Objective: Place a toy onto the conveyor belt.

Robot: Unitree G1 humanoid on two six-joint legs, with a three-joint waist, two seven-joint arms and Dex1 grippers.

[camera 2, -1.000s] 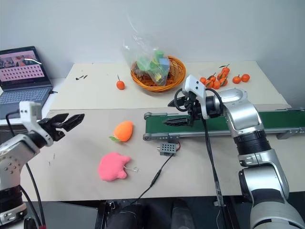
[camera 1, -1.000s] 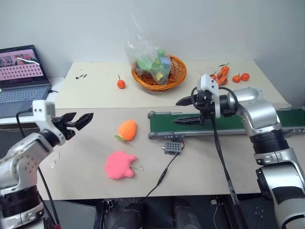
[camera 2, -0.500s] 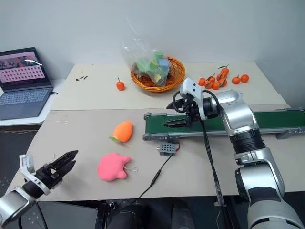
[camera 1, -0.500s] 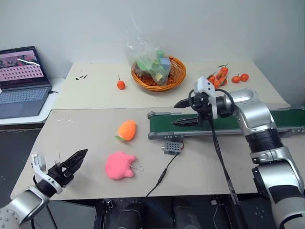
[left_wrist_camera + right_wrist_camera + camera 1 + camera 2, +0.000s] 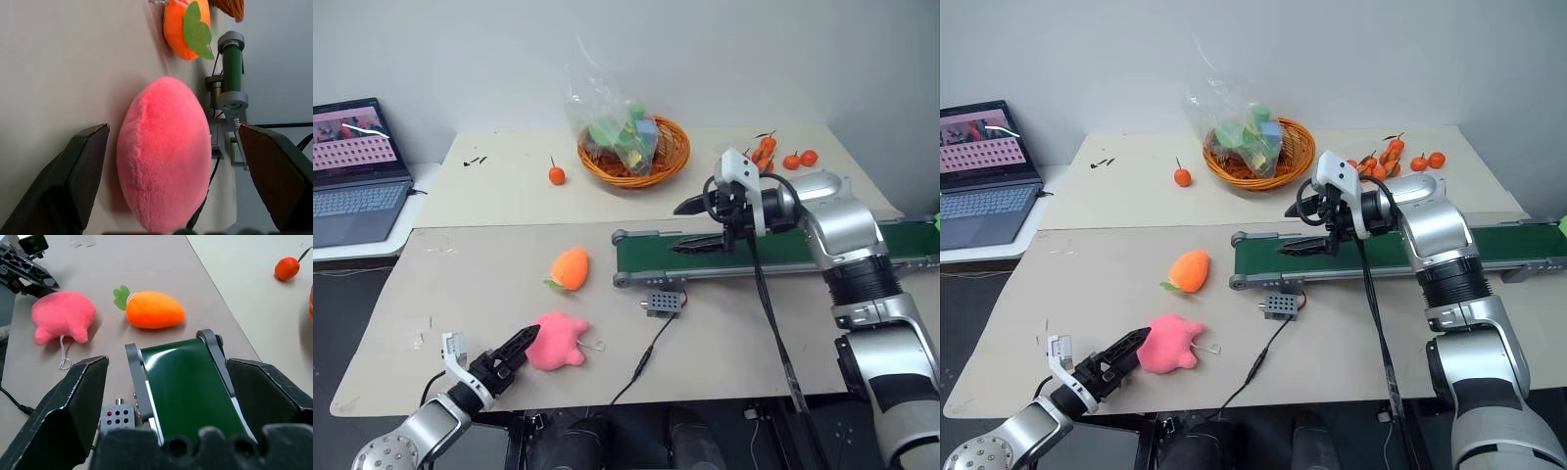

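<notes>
The left gripper (image 5: 512,354), fingers spread wide, sits low on the beige counter (image 5: 480,284), pointing at the bright pink soft plush toy (image 5: 557,340) just ahead; right gripper (image 5: 700,225), open, hovers over the dark green conveyor belt (image 5: 783,251).

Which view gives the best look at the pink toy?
The left wrist view: the pink toy sits large between the open left gripper's fingers. The eye views show it small on the table; the right wrist view shows its lobes and string.
</notes>
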